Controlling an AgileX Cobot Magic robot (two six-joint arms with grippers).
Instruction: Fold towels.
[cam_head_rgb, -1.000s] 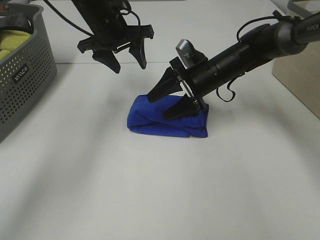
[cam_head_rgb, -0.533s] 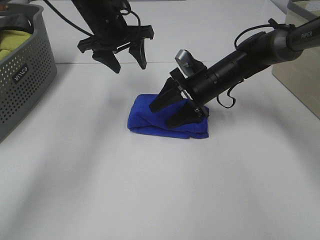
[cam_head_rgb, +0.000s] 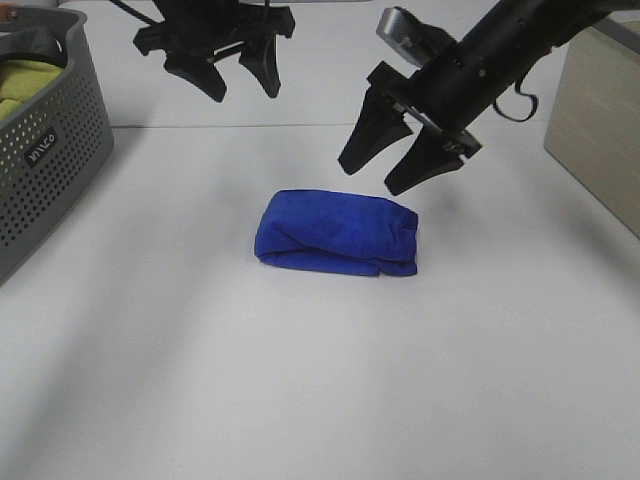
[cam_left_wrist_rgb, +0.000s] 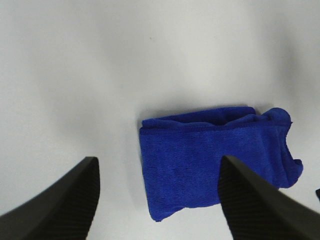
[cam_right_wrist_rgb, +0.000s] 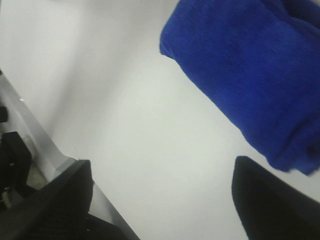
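The white table (cam_head_rgb: 300, 400) carries the folded royal-blue towel (cam_head_rgb: 337, 233) at its middle, a compact bundle lying flat with nothing touching it. A second ago the right gripper (cam_head_rgb: 392, 165) hovered over the towel's middle; now it hangs higher and farther right, clear of the cloth, its 2 jaws spread and empty. The left gripper (cam_head_rgb: 224, 72) has also risen toward the far edge, jaws released and holding nothing. The grey perforated basket (cam_head_rgb: 50, 150) at the far left, with yellow-green cloth (cam_head_rgb: 20, 85) inside, has not moved.

Only the high view shows the basket and both arms. The left wrist view shows the towel (cam_left_wrist_rgb: 215, 162) with its stitched edge and layered folds. The right wrist view catches one towel corner (cam_right_wrist_rgb: 250, 65) and open white tabletop.
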